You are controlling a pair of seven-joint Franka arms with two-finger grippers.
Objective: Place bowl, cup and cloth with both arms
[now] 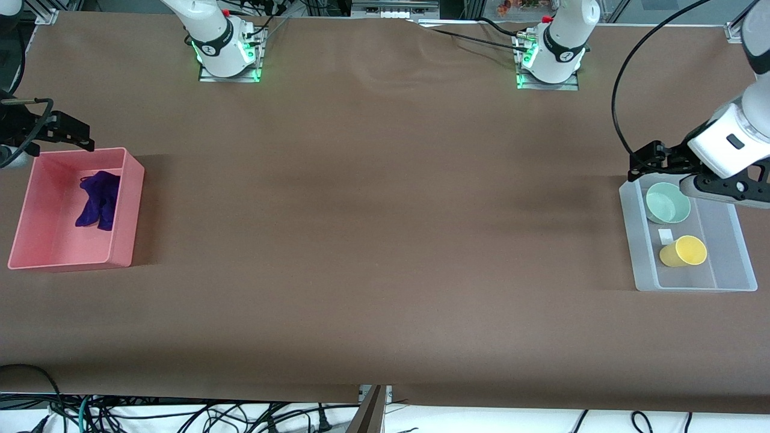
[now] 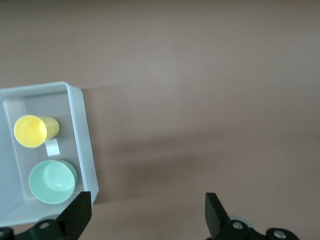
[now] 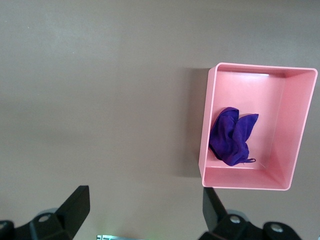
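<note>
The mint-green bowl and the yellow cup sit in a clear tray at the left arm's end of the table, the cup nearer to the front camera. My left gripper is open and empty above the tray's farther corner. In the left wrist view the bowl, cup and tray show beside the open left gripper. The purple cloth lies crumpled in a pink bin at the right arm's end. My right gripper is open and empty above the bin's farther edge; the right wrist view shows cloth, bin and gripper.
A small white label lies in the tray between bowl and cup. The brown table stretches wide between the bin and the tray. The arm bases stand along the table's farther edge. Cables hang below the nearer edge.
</note>
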